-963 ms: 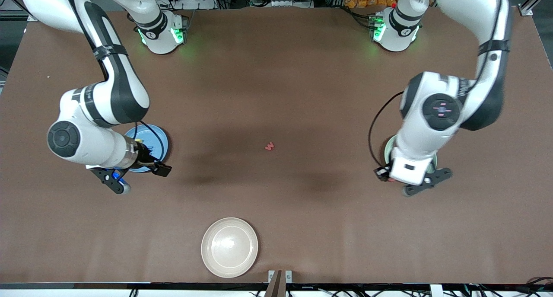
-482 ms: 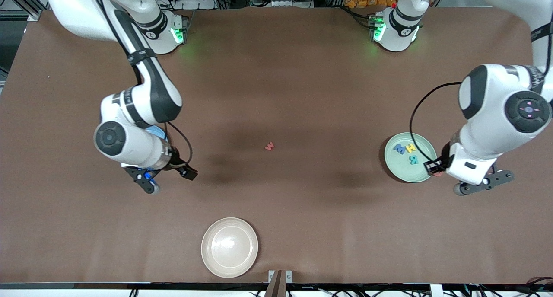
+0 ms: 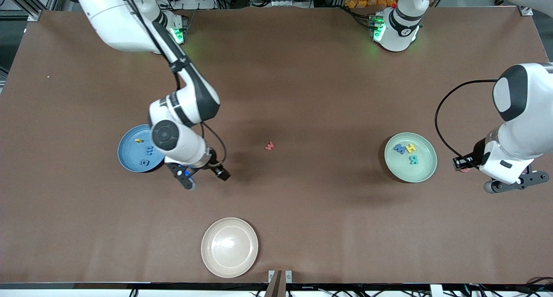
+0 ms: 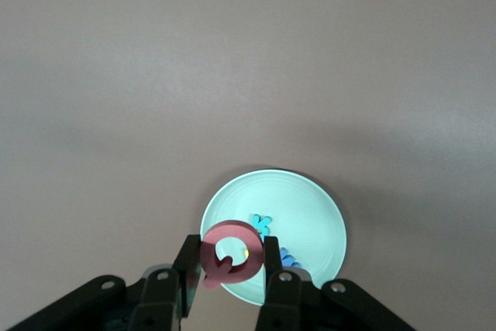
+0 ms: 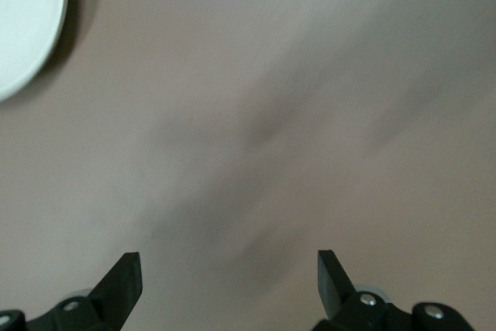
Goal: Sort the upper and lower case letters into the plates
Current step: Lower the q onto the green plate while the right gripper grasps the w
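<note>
The red letter w (image 3: 269, 146) lies on the table's middle. The sky blue plate (image 3: 128, 158) holds a yellow letter (image 3: 138, 140) and two blue letters (image 3: 149, 150). My right gripper (image 3: 192, 176) is open and empty over the table beside it; the cream-beige plate's rim shows in the right wrist view (image 5: 27, 29). The mint green plate (image 3: 425, 171) holds blue (image 3: 398, 148), yellow (image 3: 410, 148) and teal (image 3: 413, 160) letters. My left gripper (image 3: 464, 169) is shut on a red round letter (image 4: 231, 228), over the table beside the mint plate (image 4: 318, 215), toward the left arm's end.
A cream-beige plate (image 3: 229, 247) stands near the table's front edge, nearer to the front camera than the red w. Both arms' bases stand along the table's back edge.
My right arm has swung from over the blue plate toward the table's middle, uncovering the plate. My left arm has carried the red letter off the mint plate toward its own end.
</note>
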Controlling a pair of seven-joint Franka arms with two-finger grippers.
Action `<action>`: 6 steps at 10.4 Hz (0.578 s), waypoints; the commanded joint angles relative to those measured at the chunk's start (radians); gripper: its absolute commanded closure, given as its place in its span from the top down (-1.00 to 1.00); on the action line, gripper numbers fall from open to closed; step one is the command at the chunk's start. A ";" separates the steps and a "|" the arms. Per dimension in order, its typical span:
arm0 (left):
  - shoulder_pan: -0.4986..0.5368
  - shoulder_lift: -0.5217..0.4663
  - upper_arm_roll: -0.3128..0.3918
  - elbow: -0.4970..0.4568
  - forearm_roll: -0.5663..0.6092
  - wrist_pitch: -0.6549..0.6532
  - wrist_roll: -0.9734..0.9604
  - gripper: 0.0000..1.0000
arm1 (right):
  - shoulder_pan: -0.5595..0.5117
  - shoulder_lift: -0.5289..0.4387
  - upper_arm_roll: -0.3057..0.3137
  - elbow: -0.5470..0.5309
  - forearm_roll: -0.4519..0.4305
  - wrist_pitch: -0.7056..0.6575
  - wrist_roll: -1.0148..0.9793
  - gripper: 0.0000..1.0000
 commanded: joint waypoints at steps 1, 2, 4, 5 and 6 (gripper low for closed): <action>0.028 -0.032 -0.004 -0.024 -0.020 -0.019 0.060 -1.00 | 0.081 0.030 -0.004 0.026 -0.028 0.017 0.033 1.00; 0.039 -0.033 -0.005 -0.024 -0.018 -0.019 0.068 -1.00 | 0.103 0.036 -0.004 0.026 -0.040 0.018 0.033 1.00; 0.051 -0.032 -0.004 -0.024 -0.018 -0.021 0.080 -1.00 | 0.143 0.061 -0.004 0.026 -0.040 0.082 0.051 1.00; 0.065 -0.032 -0.004 -0.025 -0.018 -0.022 0.100 -1.00 | 0.155 0.081 -0.004 0.028 -0.034 0.110 0.074 1.00; 0.070 -0.030 0.001 -0.030 -0.020 -0.024 0.131 -1.00 | 0.175 0.093 -0.004 0.028 -0.036 0.125 0.113 1.00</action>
